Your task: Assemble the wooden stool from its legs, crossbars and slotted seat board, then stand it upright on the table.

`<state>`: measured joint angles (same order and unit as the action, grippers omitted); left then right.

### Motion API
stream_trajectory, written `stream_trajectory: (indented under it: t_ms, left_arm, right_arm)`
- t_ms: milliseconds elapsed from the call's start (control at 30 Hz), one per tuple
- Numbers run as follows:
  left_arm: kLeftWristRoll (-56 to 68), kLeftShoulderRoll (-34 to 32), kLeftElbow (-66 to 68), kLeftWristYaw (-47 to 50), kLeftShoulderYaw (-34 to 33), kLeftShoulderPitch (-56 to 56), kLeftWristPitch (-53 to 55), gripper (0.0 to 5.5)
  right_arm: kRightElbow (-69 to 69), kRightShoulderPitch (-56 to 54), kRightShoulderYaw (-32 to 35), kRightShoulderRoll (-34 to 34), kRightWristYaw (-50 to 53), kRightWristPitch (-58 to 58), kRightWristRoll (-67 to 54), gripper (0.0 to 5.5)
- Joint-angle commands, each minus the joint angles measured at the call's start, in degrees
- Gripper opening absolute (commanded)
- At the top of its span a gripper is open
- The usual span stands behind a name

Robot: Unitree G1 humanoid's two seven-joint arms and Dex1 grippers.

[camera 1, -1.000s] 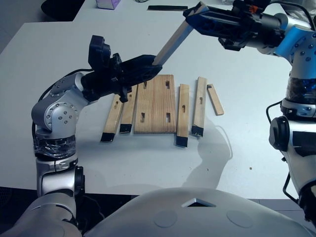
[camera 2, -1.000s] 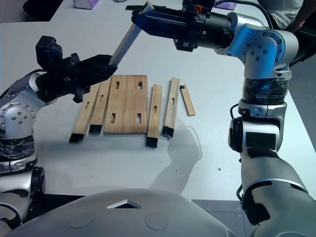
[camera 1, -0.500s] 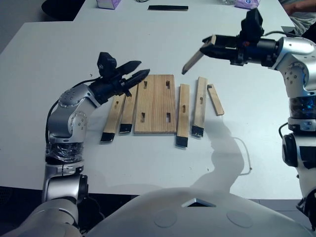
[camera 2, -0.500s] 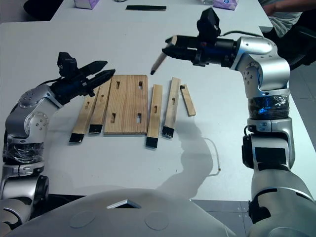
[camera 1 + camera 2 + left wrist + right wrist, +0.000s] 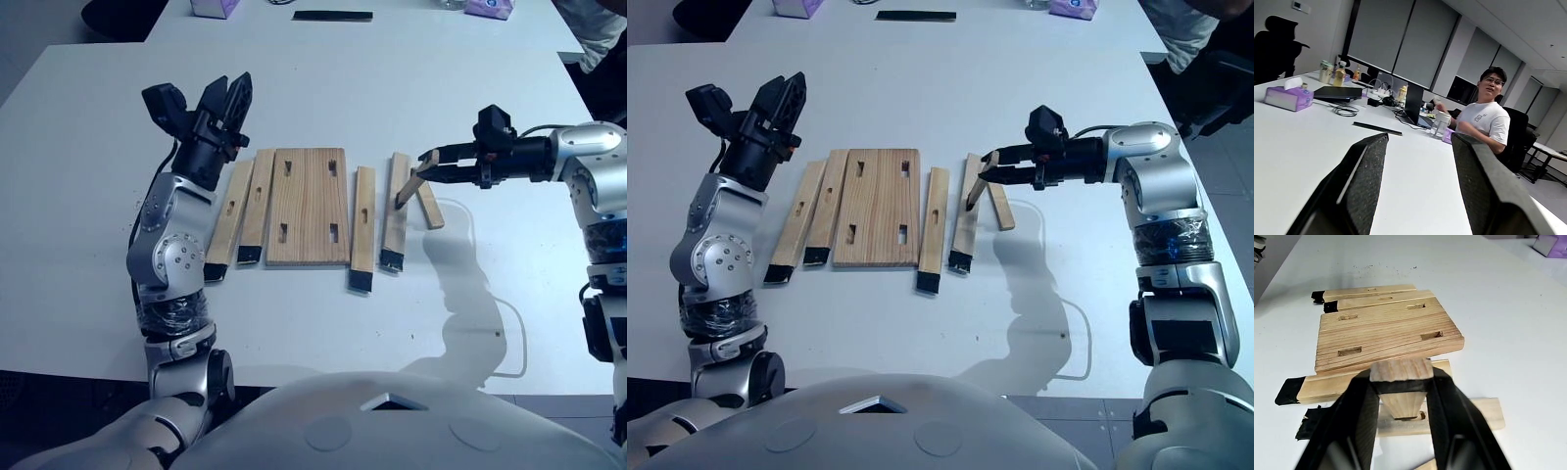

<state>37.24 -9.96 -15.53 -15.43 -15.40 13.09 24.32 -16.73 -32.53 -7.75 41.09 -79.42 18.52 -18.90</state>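
Note:
The slotted seat board (image 5: 309, 206) lies flat mid-table, with two legs (image 5: 242, 211) on its left and two (image 5: 363, 225) on its right. My right gripper (image 5: 423, 166) is shut on a short crossbar (image 5: 409, 186). The crossbar tilts down, its lower end resting at the slot of the rightmost leg (image 5: 395, 220). In the right wrist view the crossbar (image 5: 1400, 387) sits between both fingers, over that leg (image 5: 1486, 413). A second crossbar (image 5: 428, 201) lies flat beside that leg. My left gripper (image 5: 232, 88) is raised left of the parts, pointing toward the far edge, open and holding nothing.
The white table (image 5: 108, 117) has bare room left, right and in front of the parts. Along the far edge sit a tissue box (image 5: 214, 8), a black strip (image 5: 331, 16) and a purple box (image 5: 488, 8).
My right gripper has come down from high over the table, bringing the crossbar onto the rightmost leg. My left gripper has drawn back from the crossbar's lower end and swung toward the far edge.

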Motion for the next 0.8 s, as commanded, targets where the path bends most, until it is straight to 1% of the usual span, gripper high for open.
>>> stream_trajectory:
  t_ms: [33, 200, 367, 600, 800]
  left_arm:
    - [0.4, -0.7, 0.6, 0.0, 0.1, 0.1, 1.0, 2.39]
    - [0.6, 0.0, 0.6, -0.2, 1.1, -0.4, 1.1, 2.39]
    - [0.4, 1.1, 0.5, -0.4, 2.4, -1.4, 0.8, 2.39]
    - [0.7, 1.9, -0.4, -0.1, 3.5, -2.6, 0.9, 2.39]
    - [1.7, 1.0, -1.8, -1.9, 4.9, -3.7, 1.8, 2.39]
  right_arm:
    - [-1.4, 0.0, 0.0, 0.0, 0.7, -0.7, 1.5, 1.30]
    - [-4.5, -1.1, 0.2, -1.0, 2.3, -1.9, 2.7, 1.30]
    - [-8.2, -3.1, -1.3, -1.6, 2.3, -3.9, 5.0, 1.30]
    - [-12.2, -0.4, -7.2, -4.0, 4.8, -7.6, 11.3, 1.30]
    - [-15.3, -1.6, -7.8, -4.4, 4.4, -1.0, 10.0, 1.30]
